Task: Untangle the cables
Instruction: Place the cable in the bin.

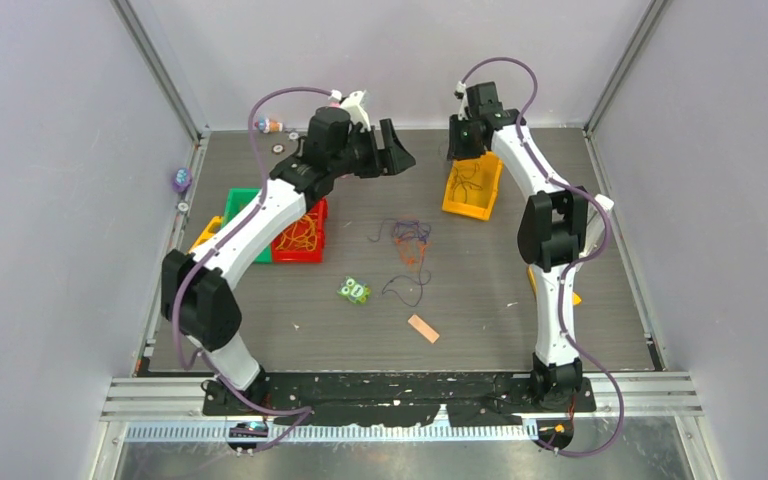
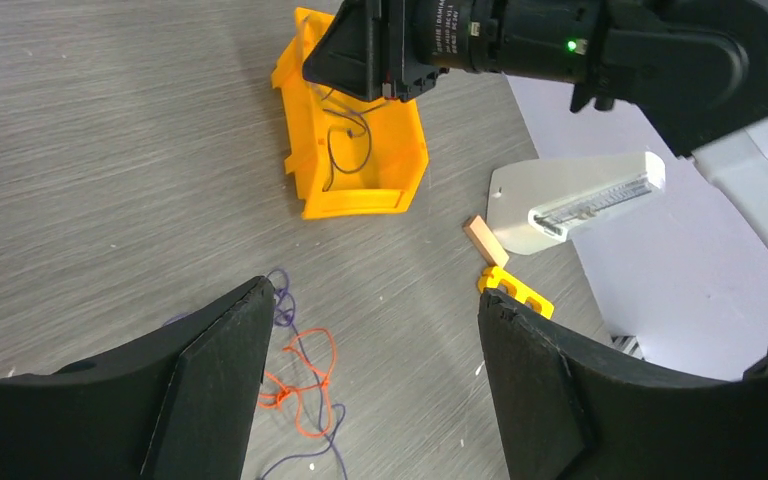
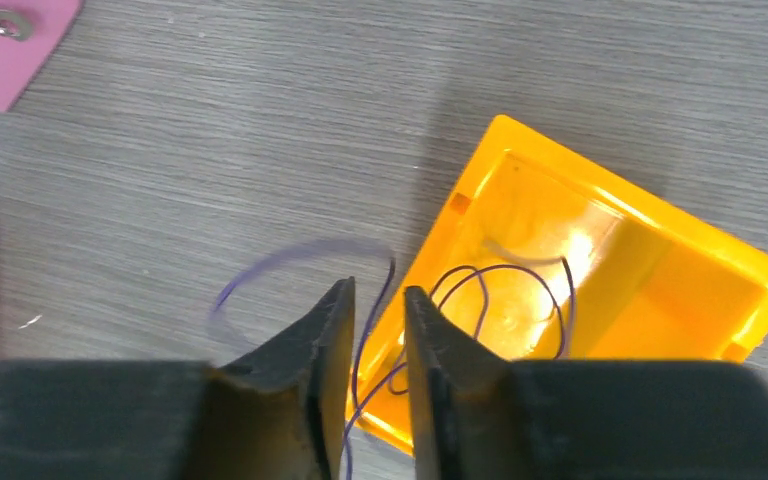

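Observation:
The cables (image 1: 410,243) lie as a loose tangle of orange and purple strands on the table's middle. In the left wrist view they (image 2: 300,385) lie below my left fingers. My left gripper (image 1: 400,150) (image 2: 375,300) is open wide and empty, high above the table's back middle. My right gripper (image 1: 463,148) (image 3: 378,290) hovers over the back left corner of a yellow bin (image 1: 472,205) (image 3: 660,290). Its jaws stand a narrow gap apart. A purple cable (image 3: 520,270) runs up through that gap and loops into the bin; one end is blurred over the table.
A red bin (image 1: 298,257) with orange strands and a green bin (image 1: 238,200) stand at the left. A small green toy (image 1: 354,290) and a beige block (image 1: 423,328) lie in front. The yellow bin (image 2: 355,200), a beige block (image 2: 484,240) and a yellow piece (image 2: 515,290) show in the left wrist view.

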### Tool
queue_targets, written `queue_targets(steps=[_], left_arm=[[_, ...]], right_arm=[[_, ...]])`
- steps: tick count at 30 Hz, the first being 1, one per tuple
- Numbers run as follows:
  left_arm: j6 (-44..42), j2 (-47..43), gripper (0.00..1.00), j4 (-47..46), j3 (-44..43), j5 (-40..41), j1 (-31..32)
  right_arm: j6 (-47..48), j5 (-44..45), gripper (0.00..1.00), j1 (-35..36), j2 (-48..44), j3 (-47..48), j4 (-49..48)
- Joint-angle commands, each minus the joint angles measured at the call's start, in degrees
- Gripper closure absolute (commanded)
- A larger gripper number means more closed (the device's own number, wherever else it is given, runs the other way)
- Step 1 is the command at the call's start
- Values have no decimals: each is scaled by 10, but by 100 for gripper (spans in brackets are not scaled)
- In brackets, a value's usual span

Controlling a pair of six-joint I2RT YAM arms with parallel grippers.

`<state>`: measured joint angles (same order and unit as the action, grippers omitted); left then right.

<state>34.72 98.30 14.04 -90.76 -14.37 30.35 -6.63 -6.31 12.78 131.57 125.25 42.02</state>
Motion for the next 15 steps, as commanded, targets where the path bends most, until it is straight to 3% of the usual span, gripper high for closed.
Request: queue_targets(steps=[1,3,5,6,10,11,15], left_arm=[[-40,-57,24,6,34,22,-5],[-44,-74,24,10,50,30,-7],[-45,-87,24,8,65,31,-8],[-45,-93,24,10,70,30,-9],[-52,-116,25,18,92,32,-12],[-55,-122,25,21,97,33,-13],[-59,-162,23,27,131,35,-28]], right_arm=[[-10,32,61,-10,-24,9,-17],[-4,68,51,-10,-45,-4,-17],[0,99,50,-11,-58,-13,-13],[1,109,52,-14,-63,-17,-10],[3,105,76,-23,-88,-47,-8],[9,95,77,-23,-95,-53,-8],[46,23,46,-11,-140,-119,-26]])
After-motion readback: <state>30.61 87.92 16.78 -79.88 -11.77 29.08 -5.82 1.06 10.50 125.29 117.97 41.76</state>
